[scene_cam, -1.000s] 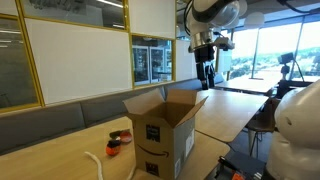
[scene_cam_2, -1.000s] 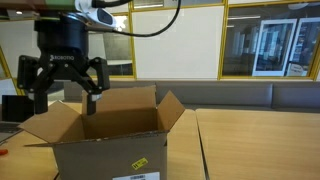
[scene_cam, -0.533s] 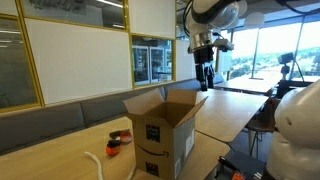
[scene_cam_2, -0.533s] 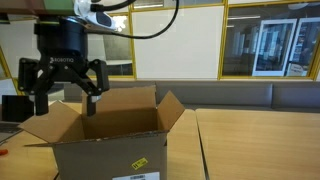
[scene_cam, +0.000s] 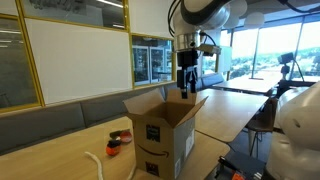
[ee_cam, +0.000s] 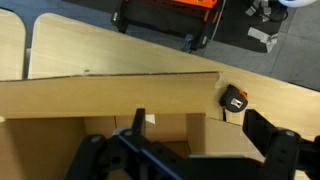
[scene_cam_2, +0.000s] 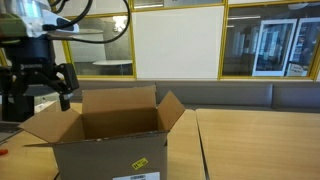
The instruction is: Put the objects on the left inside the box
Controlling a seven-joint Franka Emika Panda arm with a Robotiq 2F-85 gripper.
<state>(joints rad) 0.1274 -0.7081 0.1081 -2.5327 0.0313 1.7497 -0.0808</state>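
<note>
over the box point(scene_cam: 160, 128) now, not beyond it, open claw point(scene_cam: 185, 88)

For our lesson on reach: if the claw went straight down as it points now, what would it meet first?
Likely the box, a flap or its inside; depth is unclear.

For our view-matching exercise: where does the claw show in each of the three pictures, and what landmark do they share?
Exterior view: claw upper centre-right, above the box.
Exterior view: claw at the left edge, over the left side of the box.
Wrist view: claw dark, along the bottom edge.
Shared landmark: the open box, in all three.
</note>
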